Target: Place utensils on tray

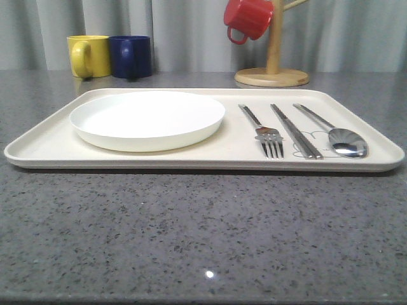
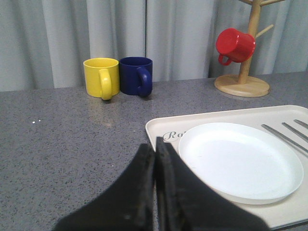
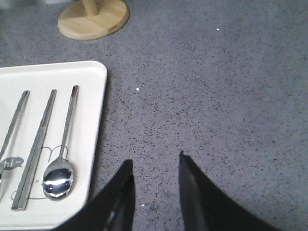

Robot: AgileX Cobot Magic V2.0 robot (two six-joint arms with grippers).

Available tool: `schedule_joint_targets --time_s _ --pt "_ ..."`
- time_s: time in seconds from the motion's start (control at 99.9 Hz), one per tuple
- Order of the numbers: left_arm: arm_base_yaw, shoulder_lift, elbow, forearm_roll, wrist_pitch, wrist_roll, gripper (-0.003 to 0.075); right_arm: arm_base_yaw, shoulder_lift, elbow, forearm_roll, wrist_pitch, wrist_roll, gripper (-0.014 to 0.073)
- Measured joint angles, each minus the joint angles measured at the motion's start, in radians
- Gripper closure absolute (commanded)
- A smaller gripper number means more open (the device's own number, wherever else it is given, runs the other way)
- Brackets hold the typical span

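Observation:
The cream tray (image 1: 44, 149) lies across the grey table. On its right part the silver fork (image 1: 262, 130), the pair of chopsticks (image 1: 295, 130) and the spoon (image 1: 337, 135) lie side by side. In the right wrist view the spoon (image 3: 61, 159) and chopsticks (image 3: 34, 153) rest on the tray (image 3: 89, 96), and my right gripper (image 3: 155, 162) stands open over bare table beside the tray's right edge. My left gripper (image 2: 155, 147) is shut with nothing in it, above the table at the tray's (image 2: 159, 129) left corner.
A round white plate (image 1: 147, 119) takes up the tray's left half. A yellow mug (image 1: 88, 56) and a dark blue mug (image 1: 131, 56) stand at the back left. A wooden mug tree (image 1: 272, 70) with a red mug (image 1: 247, 18) stands at the back right.

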Motion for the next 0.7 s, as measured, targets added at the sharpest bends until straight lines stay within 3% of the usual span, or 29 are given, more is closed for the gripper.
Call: schedule_joint_targets --time_s 0.19,0.701 --pt "0.0 0.0 0.0 0.0 0.0 0.0 0.0738 -0.002 -0.178 0.131 -0.021 -0.05 0.0 0.0667" --pt "0.0 0.0 0.0 0.0 0.0 0.0 0.0738 -0.002 -0.22 0.155 -0.023 -0.063 0.0 0.0662"
